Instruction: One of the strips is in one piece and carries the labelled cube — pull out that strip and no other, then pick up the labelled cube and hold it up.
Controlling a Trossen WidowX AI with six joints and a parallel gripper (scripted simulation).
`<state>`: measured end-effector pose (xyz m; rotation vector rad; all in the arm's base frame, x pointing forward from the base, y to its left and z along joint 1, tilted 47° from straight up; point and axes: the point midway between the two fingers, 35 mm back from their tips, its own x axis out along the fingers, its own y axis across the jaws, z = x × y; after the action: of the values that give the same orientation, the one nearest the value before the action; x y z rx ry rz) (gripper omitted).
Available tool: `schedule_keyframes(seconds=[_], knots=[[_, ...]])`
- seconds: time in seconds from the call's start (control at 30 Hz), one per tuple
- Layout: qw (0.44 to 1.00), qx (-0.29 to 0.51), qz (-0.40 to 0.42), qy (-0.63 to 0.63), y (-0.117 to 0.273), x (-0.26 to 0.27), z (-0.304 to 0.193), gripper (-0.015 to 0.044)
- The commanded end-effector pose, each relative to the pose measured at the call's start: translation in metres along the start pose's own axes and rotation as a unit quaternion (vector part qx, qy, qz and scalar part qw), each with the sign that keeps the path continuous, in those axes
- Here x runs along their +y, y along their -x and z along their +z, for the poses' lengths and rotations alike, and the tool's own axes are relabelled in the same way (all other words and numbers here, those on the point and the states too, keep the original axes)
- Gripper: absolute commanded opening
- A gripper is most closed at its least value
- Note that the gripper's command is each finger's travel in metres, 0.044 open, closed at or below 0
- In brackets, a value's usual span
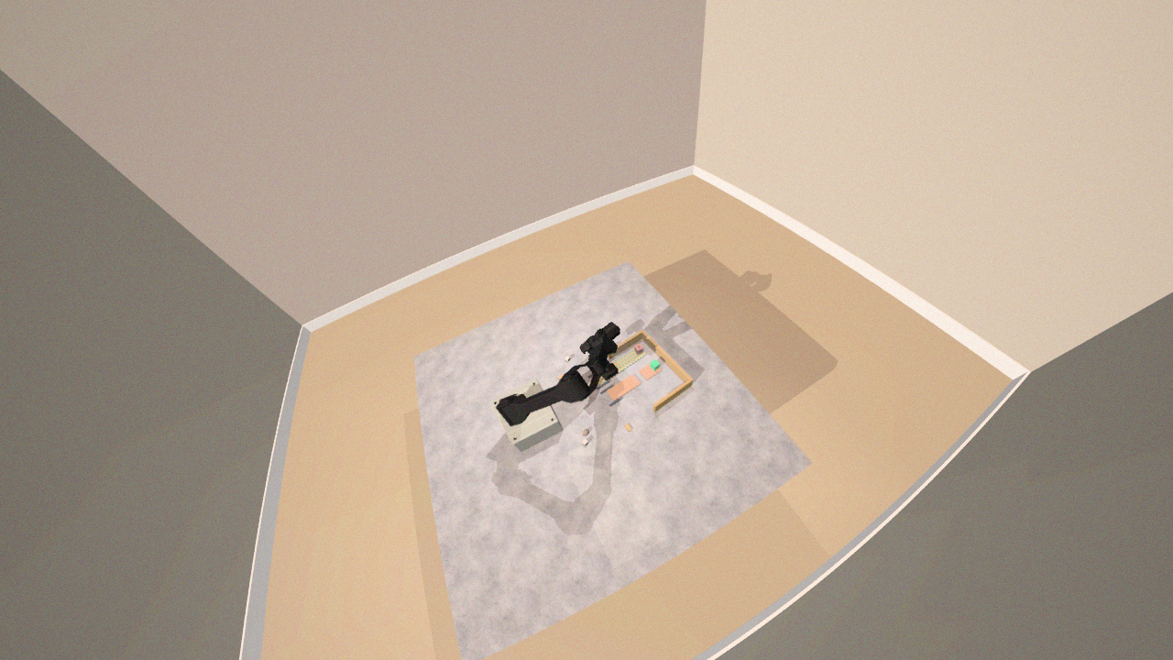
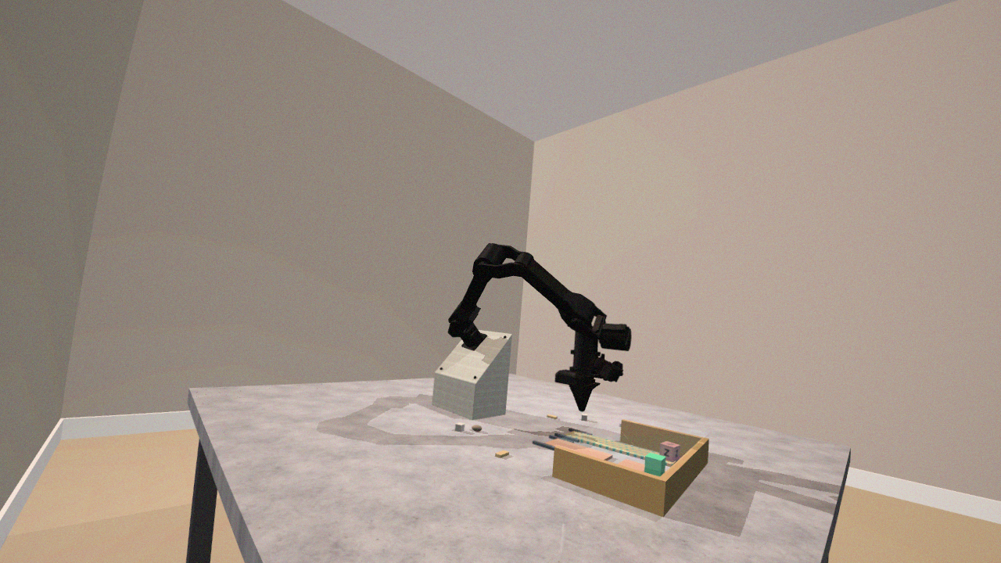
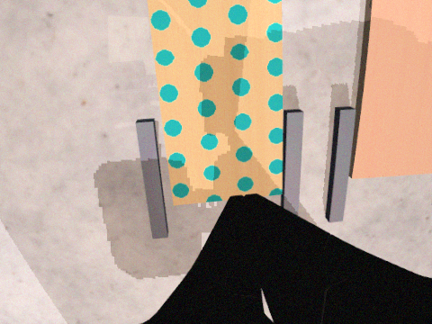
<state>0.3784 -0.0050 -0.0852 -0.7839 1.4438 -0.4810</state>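
Observation:
A yellow-orange strip with turquoise dots (image 1: 630,361) (image 3: 184,72) is one long piece. A pink cube marked Z (image 1: 639,349) (image 2: 669,450) stands on its far end; the wrist view does not show the cube. A plain salmon strip is in two parts with a gap: a long near part (image 1: 623,387) (image 3: 400,90) and a short far part (image 1: 649,373) under a green cube (image 1: 654,364) (image 2: 654,463). My gripper (image 2: 581,409) (image 3: 243,208) is shut and empty, pointing down above the table, its tips over the dotted strip's near end in the wrist view.
A wooden three-sided frame (image 1: 674,361) (image 2: 608,482) surrounds the strips' far ends, open toward the arm's base. Grey rails (image 3: 150,180) (image 3: 293,157) (image 3: 340,166) flank the near ends. A wooden chip (image 1: 628,426) (image 2: 501,454), a small white cube (image 2: 459,427) and a brown pebble (image 2: 476,428) lie outside.

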Motion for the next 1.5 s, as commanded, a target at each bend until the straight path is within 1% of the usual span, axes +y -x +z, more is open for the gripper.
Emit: schedule_keyframes(seconds=[0.0,1.0,1.47], knots=[[1.000,0.001,-0.002,0.003,-0.009,0.000,0.000,0.0000],[1.000,0.002,-0.004,0.003,-0.058,-0.001,-0.002,0.0000],[1.000,0.002,-0.004,0.003,-0.059,-0.001,-0.002,0.0000]])
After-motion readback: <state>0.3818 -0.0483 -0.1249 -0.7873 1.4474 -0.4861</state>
